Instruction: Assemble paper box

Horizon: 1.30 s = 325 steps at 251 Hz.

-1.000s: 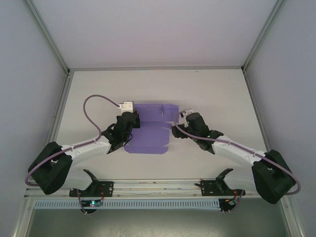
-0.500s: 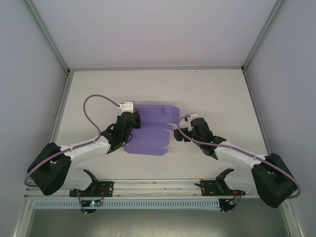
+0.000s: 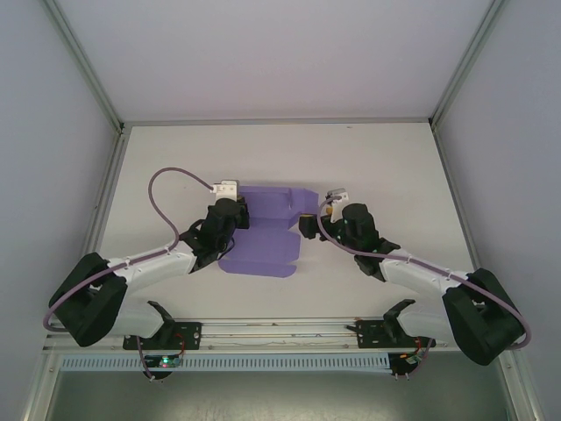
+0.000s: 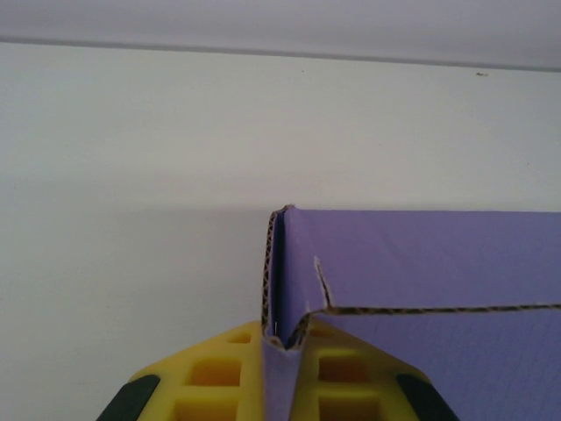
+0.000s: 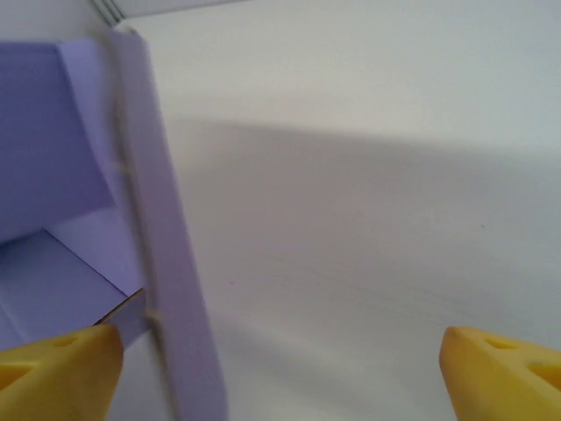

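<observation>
Clamping paper box [image 3: 264,239] edge, left gripper [image 4: 284,353]

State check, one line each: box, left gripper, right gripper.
paper box: partly folded, base flat on the table, side flaps raised, not closed up.
left gripper: shut on the paper box, pinching a doubled-over flap at its left edge.
right gripper: open, fingers wide apart on either side of the box's raised right wall, not clamping it.

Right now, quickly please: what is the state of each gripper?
Left gripper: closed, its fingers pinching an edge of the paper box.
Right gripper: open wide, holding nothing; an edge of the box stands between its tips.
</observation>
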Available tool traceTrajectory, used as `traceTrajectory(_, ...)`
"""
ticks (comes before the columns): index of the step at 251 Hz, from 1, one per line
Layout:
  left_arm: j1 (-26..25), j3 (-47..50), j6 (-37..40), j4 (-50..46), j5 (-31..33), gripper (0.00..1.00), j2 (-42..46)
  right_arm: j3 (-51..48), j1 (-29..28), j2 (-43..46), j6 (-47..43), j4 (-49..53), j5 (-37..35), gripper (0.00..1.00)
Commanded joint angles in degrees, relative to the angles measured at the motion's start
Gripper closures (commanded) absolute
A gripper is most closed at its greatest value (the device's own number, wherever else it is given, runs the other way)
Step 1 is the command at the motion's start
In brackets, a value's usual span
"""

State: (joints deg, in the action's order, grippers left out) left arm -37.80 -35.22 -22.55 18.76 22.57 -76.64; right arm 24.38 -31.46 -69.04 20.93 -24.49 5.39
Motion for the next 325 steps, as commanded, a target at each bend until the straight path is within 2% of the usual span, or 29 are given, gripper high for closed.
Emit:
traceTrajectory(1,-0.3,-0.9,-0.9,0.8,-0.7,1.00,-1.0,1.6,-1.3,-2.3,1.9,-5.2,1.9,0.05)
traceTrajectory(30,-0.3,-1.4,-1.4,1.3,-1.9,1.00,-1.1,3.6,-2.9,-6.3,2.0,-6.2,-0.5,0.01)
traceTrajectory(77,-0.3,-0.9,-2.1,1.1,-1.8,1.00,0.0,8.2,-7.0,-11.7,-0.8,-4.0,-9.5,0.01)
traceTrajectory(129,-0.2,-0.4,-2.7,0.4,-0.4,1.00,1.4,10.6,-11.4,-13.9,-3.6,-1.2,-22.3,0.01)
traceTrajectory(150,-0.2,-0.2,-2.8,0.3,0.0,1.00,2.0,11.8,-12.9,-14.0,-5.7,1.5,-24.3,0.02)
traceTrajectory(179,-0.2,-0.3,-2.1,-0.3,1.8,1.00,1.9,12.3,-13.9,-10.6,-6.6,5.2,-25.3,0.02)
traceTrajectory(214,-0.2,0.2,-1.5,-1.0,3.3,1.00,2.1,9.6,-13.5,0.8,-8.1,8.9,-23.3,0.01)
traceTrajectory(252,-0.1,1.2,-1.1,-0.4,3.0,1.00,3.2,6.0,-9.7,15.9,-8.3,15.7,-20.4,0.02)
traceTrajectory(281,0.0,1.6,-0.7,-0.4,2.7,1.00,3.9,3.9,-1.4,24.5,-5.8,19.7,-16.2,0.02)
traceTrajectory(300,-0.1,1.8,-0.5,0.0,2.2,1.00,4.3,3.6,4.5,26.3,-4.1,22.1,-13.1,0.02)
traceTrajectory(325,0.0,2.0,-0.5,0.6,1.2,1.00,4.4,3.7,10.5,23.7,-3.3,21.5,-3.7,0.02)
